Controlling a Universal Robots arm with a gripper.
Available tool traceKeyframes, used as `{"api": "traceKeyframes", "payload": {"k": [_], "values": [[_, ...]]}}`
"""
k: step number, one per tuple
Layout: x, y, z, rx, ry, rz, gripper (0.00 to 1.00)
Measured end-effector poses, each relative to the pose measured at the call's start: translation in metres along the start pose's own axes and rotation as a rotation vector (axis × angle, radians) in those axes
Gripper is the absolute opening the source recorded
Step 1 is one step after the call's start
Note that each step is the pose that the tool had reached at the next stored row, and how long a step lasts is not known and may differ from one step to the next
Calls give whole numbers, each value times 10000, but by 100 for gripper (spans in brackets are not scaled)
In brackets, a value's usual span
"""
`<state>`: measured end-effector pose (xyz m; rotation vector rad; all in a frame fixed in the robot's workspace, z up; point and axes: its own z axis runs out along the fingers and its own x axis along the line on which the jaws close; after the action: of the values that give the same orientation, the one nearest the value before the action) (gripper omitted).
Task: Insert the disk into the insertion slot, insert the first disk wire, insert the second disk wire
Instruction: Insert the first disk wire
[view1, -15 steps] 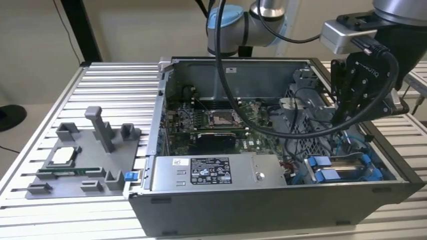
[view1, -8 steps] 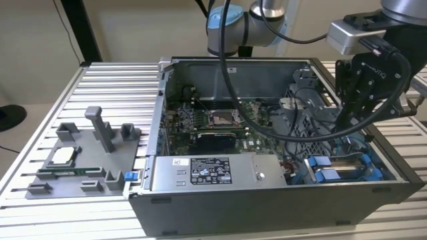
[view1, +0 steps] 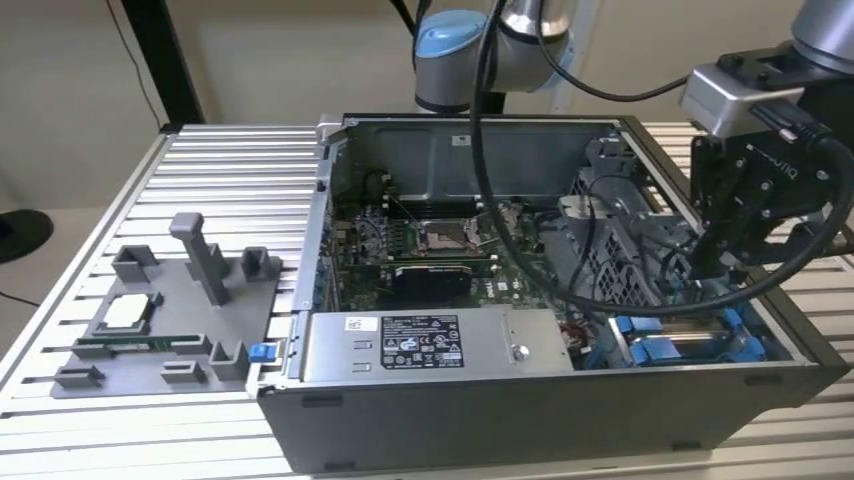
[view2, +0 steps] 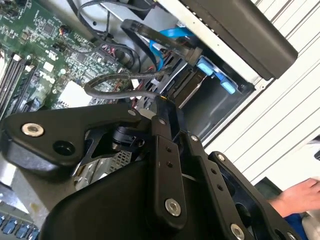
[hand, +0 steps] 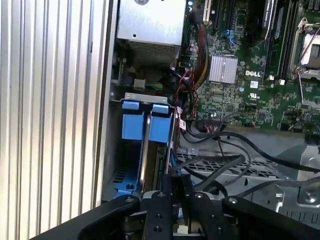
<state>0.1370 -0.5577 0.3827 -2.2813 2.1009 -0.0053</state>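
The gripper (hand: 176, 184), jaws drawn almost shut beside a black wire (hand: 215, 165) though I cannot tell if they pinch it, hangs just above the disk (hand: 161, 129) sitting in the insertion slot (hand: 145, 96) at the case (view1: 534, 420) corner, so the step probably wants the plug squared and pressed in straight.

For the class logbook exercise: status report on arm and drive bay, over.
End effector low beside the grey sheet-metal drive bay. Two bright blue plastic carrier tabs sit in it. Black cables crowd the end effector.

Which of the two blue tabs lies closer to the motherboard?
The blue tab beside the red-black wires; the other is nearer the case wall.
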Motion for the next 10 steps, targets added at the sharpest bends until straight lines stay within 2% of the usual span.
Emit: {"api": "traceKeyframes", "payload": {"k": [7, 10], "values": [[98, -129, 90, 10, -123, 4, 0], [100, -135, 92, 14, -130, -1, 0]]}}
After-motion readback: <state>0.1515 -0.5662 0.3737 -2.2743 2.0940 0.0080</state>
